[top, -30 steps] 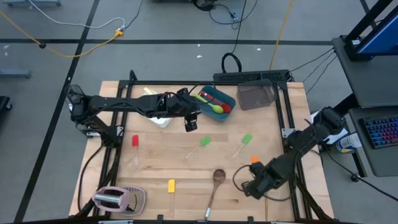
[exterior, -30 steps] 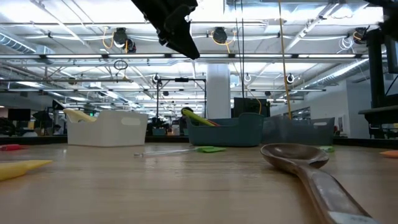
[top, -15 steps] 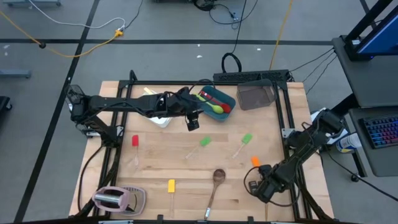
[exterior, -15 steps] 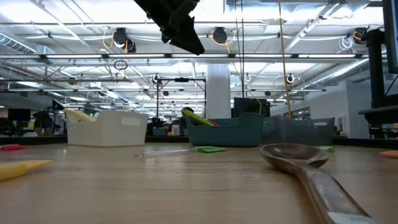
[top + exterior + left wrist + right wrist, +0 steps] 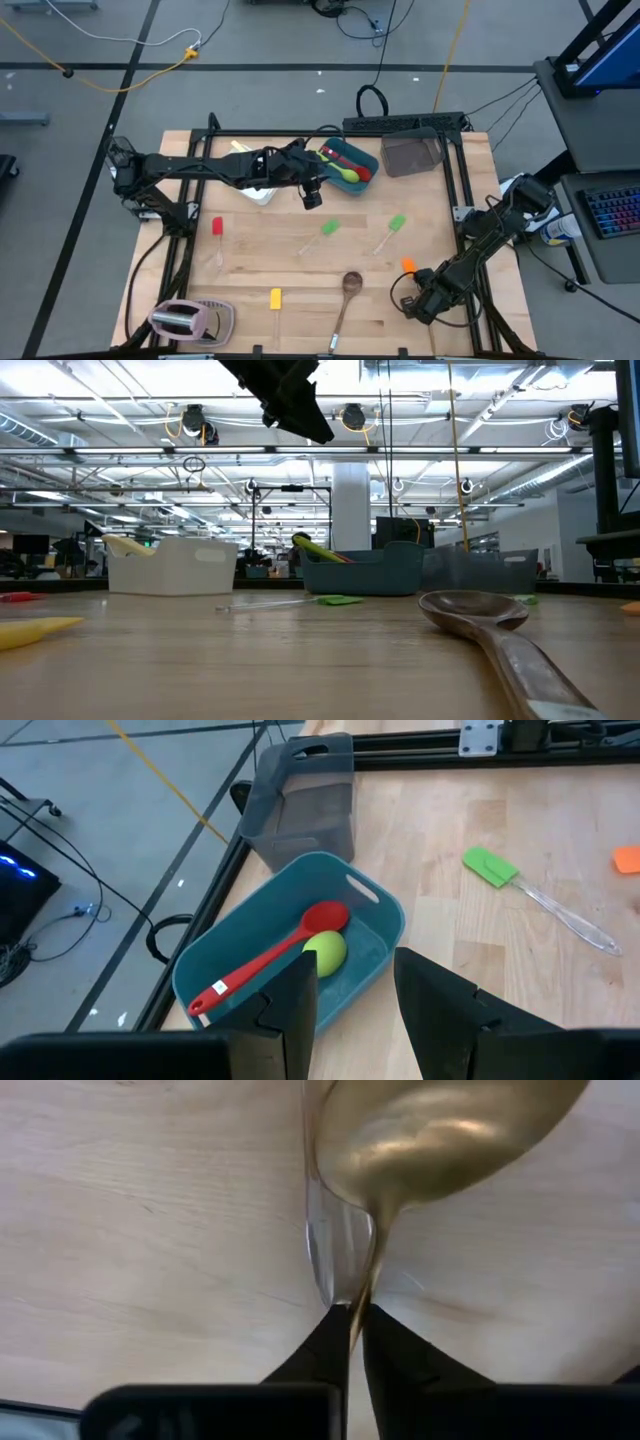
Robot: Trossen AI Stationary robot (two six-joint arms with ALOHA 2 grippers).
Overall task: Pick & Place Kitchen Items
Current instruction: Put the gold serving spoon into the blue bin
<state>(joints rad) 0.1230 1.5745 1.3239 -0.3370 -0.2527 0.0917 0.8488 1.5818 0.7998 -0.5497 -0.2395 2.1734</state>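
My right gripper (image 5: 418, 302) is low near the table's near right corner, shut on a gold spoon (image 5: 440, 1130). The clear handle (image 5: 325, 1250) of the orange spatula (image 5: 407, 265) lies right beside the spoon's neck. My left gripper (image 5: 312, 196) is open and empty, high above the table beside the teal tub (image 5: 300, 945). That tub holds a red spoon (image 5: 270, 960) and a green spoon (image 5: 325, 950). On the wood lie a red spatula (image 5: 217, 227), two green spatulas (image 5: 329, 228) (image 5: 397, 223), a wooden spoon (image 5: 351, 283) and a yellow spatula (image 5: 275, 297). My right gripper pinches the gold spoon's thin neck (image 5: 368, 1285) just below the bowl, between its two fingertips (image 5: 330, 1330). The fingers come from above, slanting down. The clear spatula handle runs into the same spot; whether it is pinched too, I cannot tell. Whether the spoon is off the table, I cannot tell.
A smoky-grey tub (image 5: 410, 155) stands at the far right beside the teal tub (image 5: 348, 165). A white tub (image 5: 258, 190) is partly under my left arm. A pinkish toaster (image 5: 180, 318) sits at the near left corner. A black frame (image 5: 465, 190) borders the table.
My right gripper has gone a little toward the table's right edge, and the orange spatula's head has slid slightly toward the near edge. My left gripper has drifted a little toward the teal tub, still open.
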